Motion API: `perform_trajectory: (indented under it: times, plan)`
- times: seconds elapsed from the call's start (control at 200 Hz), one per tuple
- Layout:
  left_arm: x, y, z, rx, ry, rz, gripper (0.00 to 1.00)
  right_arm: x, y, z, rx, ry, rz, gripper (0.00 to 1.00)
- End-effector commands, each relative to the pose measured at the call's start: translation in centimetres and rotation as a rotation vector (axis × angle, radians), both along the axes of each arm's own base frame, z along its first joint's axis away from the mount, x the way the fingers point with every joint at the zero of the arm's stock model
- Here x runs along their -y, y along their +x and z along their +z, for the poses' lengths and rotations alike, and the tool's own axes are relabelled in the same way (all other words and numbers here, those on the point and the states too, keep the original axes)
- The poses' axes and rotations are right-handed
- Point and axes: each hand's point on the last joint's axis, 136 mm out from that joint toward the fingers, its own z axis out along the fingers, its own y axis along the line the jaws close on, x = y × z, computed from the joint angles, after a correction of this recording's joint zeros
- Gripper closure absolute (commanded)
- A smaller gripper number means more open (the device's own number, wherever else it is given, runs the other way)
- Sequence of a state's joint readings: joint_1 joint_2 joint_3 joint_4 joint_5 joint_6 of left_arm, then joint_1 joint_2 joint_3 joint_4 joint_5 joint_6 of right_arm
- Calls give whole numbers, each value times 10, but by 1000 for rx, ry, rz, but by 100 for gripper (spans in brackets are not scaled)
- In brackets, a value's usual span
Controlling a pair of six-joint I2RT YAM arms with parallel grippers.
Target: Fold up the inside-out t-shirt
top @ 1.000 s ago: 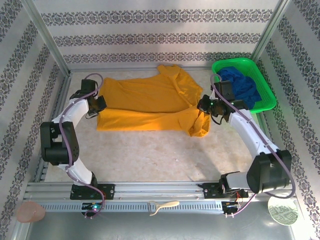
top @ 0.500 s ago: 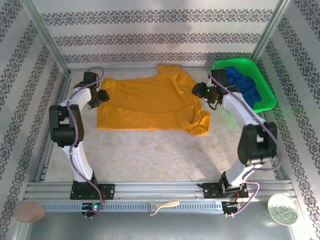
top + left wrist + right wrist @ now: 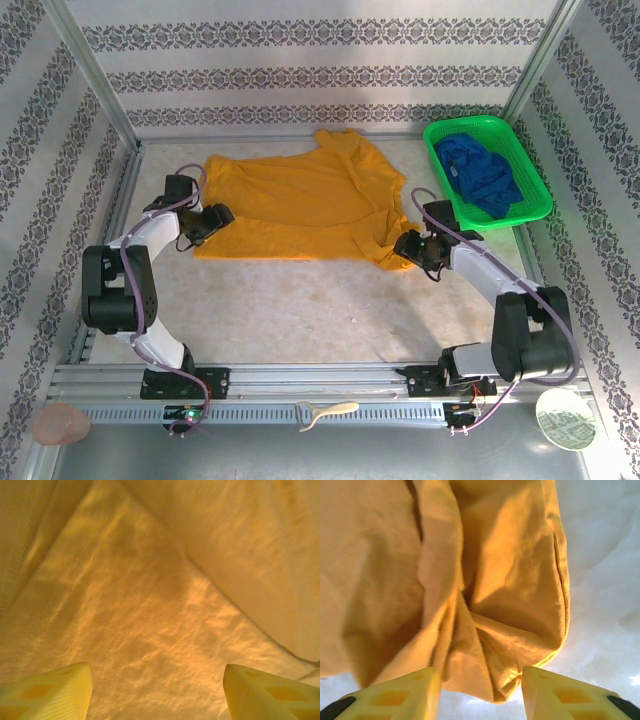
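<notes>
The mustard-yellow t-shirt lies spread across the back middle of the table, plain face up, with a bunched fold at its right front corner. My left gripper sits at the shirt's left edge, open, its yellow fingertips wide apart just over flat cloth. My right gripper is at the bunched right corner, open, with the folded hem between and just ahead of its fingertips.
A green basket at the back right holds a deep-blue garment. Bare pale table stretches in front of the shirt. Metal frame rails run along the left side and the near edge.
Both grippers came forward from partway along the shirt's sides to its front part: the left now at the left edge, the right down at the bunched right corner.
</notes>
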State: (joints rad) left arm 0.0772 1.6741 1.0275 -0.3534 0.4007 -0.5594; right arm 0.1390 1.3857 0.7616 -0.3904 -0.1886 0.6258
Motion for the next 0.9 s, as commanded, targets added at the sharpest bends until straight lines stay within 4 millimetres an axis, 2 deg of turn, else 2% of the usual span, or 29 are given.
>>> perform_trajectory:
  times: [0.0,0.11,0.245,0.335,0.48,0.57,0.764,0.824,0.894]
  plan:
    - [9,16,-6,35,-56,10,31,-4,10,-7,26,-11,-13,57]
    - [7,16,-23,2,-53,29,31,-4,11,-24,-4,1,-47,65]
    - [3,10,-41,-47,-45,53,31,-3,5,-42,-57,14,-87,86]
    - [1,3,-47,-61,-53,72,31,4,-6,-43,-71,18,-130,100]
    - [1,-18,-51,-103,-73,111,31,16,-30,-38,-89,44,-208,100]
    - [3,-33,-56,-121,-101,145,31,13,-45,-34,-88,88,-244,100]
    - [6,-81,-65,-138,-133,225,31,13,-92,-33,-79,163,-329,100]
    - [5,-92,-61,-122,-131,242,31,18,-100,-18,-40,146,-328,77]
    - [4,-97,-48,-74,-121,242,31,29,-100,10,57,95,-318,68]
